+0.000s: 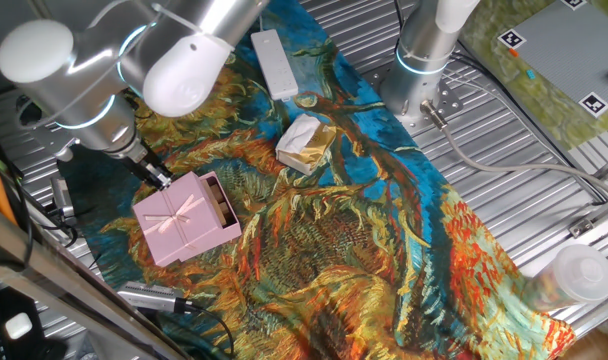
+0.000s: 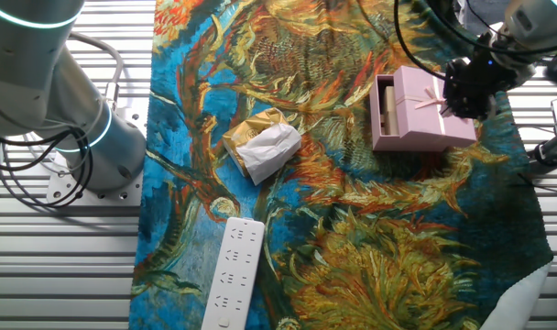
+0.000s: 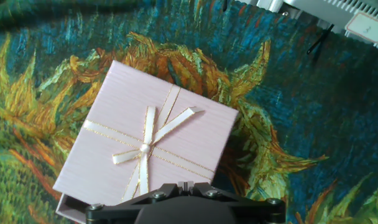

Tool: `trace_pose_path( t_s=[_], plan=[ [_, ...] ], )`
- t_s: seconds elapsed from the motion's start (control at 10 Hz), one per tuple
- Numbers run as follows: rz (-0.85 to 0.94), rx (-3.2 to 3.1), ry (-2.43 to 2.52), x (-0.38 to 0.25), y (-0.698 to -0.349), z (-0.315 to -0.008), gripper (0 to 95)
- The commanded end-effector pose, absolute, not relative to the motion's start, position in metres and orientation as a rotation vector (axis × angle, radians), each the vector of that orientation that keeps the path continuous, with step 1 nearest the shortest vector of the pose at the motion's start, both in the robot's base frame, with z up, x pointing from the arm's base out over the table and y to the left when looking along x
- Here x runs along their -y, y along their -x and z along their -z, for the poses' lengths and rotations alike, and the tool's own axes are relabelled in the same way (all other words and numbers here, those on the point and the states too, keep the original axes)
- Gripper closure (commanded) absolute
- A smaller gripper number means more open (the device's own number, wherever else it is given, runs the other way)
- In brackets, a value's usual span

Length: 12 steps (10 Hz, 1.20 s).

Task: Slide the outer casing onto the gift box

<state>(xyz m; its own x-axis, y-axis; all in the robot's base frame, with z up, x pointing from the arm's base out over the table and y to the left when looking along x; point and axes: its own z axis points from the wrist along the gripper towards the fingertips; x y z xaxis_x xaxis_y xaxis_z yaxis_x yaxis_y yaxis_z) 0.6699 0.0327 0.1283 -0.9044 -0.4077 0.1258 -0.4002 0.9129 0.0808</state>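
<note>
The outer casing (image 1: 179, 222), a pale-pink lid with a ribbon bow, rests askew on the gift box. It also shows in the other fixed view (image 2: 427, 110) and the hand view (image 3: 152, 140). The gift box (image 1: 220, 200), with its brown-tan inside, is partly uncovered at one side of the lid (image 2: 386, 108). My gripper (image 1: 154, 172) is at the lid's edge, on the side away from that opening (image 2: 466, 89). In the hand view the fingertips (image 3: 186, 185) are pressed together just over the lid's near edge and hold nothing.
A cream-and-gold wrapped lump (image 1: 304, 143) (image 2: 263, 145) lies mid-cloth. A long white bar (image 1: 274, 62) (image 2: 231, 275) lies beyond it. A second arm's base (image 1: 424, 60) (image 2: 68, 119) stands beside the cloth. A clear bottle (image 1: 574, 275) lies on the metal table.
</note>
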Motion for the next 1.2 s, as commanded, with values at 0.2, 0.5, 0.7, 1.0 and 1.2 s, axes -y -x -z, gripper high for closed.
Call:
trace_pose_path(
  t_s=[0.2, 0.5, 0.7, 1.0, 1.2],
  plan=[
    [0.075, 2.938, -0.675, -0.033, -0.671, -0.128, 95.0],
    [0.081, 2.921, -0.692, -0.034, -0.672, -0.128, 95.0],
    [0.100, 2.909, -0.690, -0.035, -0.682, -0.130, 95.0],
    [0.110, 2.898, -0.667, -0.038, -0.707, -0.135, 95.0],
    [0.143, 2.911, -0.643, -0.039, -0.708, -0.133, 95.0]
  ],
)
